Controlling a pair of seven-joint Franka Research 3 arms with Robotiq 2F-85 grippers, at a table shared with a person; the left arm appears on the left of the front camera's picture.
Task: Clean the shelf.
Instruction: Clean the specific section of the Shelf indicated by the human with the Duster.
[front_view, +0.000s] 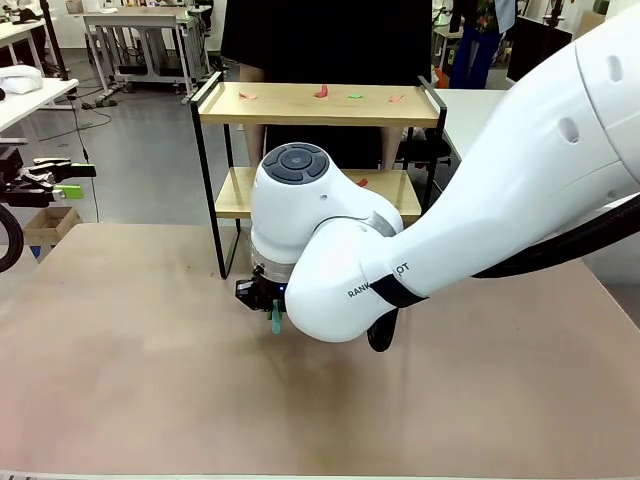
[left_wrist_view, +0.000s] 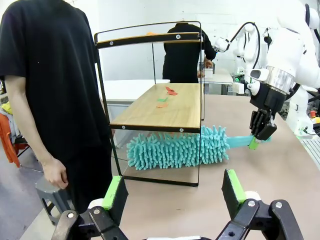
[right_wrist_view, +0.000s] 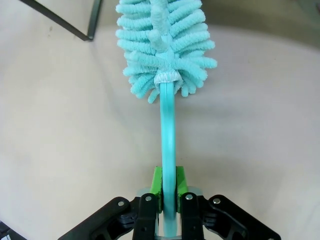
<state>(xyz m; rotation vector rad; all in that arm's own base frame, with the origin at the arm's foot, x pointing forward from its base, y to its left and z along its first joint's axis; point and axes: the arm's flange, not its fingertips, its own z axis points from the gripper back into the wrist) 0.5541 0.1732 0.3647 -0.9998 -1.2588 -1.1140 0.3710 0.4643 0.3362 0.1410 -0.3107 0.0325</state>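
Under shelf (left_wrist_view: 160, 107): duster (left_wrist_view: 175, 147) head lying on desk (front_view: 150, 350).
Right claw (right_wrist_view: 168, 180): clamped on duster handle.
Left claw (left_wrist_view: 172, 189): wide open, empty.
Scraps (front_view: 322, 92): likely lift head, brush them off boards.

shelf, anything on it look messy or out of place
Yes. Small red, green and orange scraps lie scattered along the top board of the shelf, and more lie on the lower board. They look like litter on otherwise bare wood. The teal duster sits below the lower board, away from the scraps.
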